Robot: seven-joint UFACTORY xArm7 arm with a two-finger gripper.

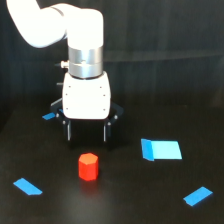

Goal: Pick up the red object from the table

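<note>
The red object [88, 166] is a small red-orange hexagonal block standing upright on the black table [125, 200], a little left of centre in the exterior view. My gripper [86, 133] hangs from the white arm just above and behind it, fingers pointing down. Its two dark fingers [68, 132] stand apart, open, with nothing between them. The block lies in front of the gap between the fingers and touches neither one.
Flat blue pieces lie on the table: a larger one [160, 149] to the exterior view's right, a small one [198, 196] at the front right, one [27, 186] at the front left, and a small one [49, 116] behind the gripper on the view's left.
</note>
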